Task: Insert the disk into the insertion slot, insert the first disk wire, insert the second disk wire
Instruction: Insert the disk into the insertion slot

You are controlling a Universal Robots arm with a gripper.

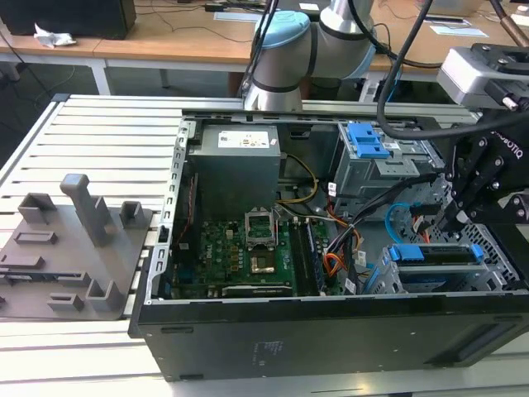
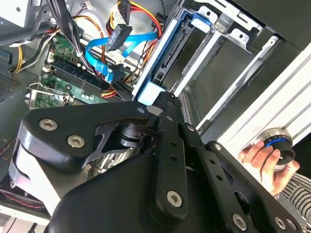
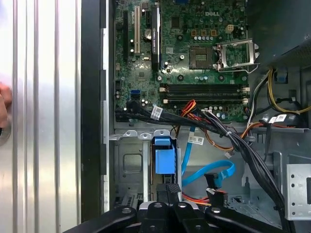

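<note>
The disk (image 1: 430, 255), in its bright blue caddy, sits in the insertion slot (image 1: 376, 277) at the case's front corner, on the exterior view's right. In the first wrist view the caddy's blue end (image 3: 164, 158) stands between the slot's grey metal walls (image 3: 131, 165). My gripper (image 3: 169, 188) is shut, and its tips rest at the caddy's edge (image 2: 153, 92) with nothing between them. In the exterior view the gripper (image 1: 463, 217) hangs just above the disk. A loose blue data wire (image 3: 214, 172) and a black plug on red and orange wires (image 3: 216, 194) lie beside the slot.
The open case holds a green motherboard (image 1: 248, 248), a grey power supply (image 1: 235, 161) and a taller drive cage with a blue latch (image 1: 368, 141). A black cable bundle (image 3: 233, 138) crosses beside the slot. A grey fixture plate (image 1: 66, 240) lies on the table. A hand (image 2: 267, 160) grips a knob outside the case.
</note>
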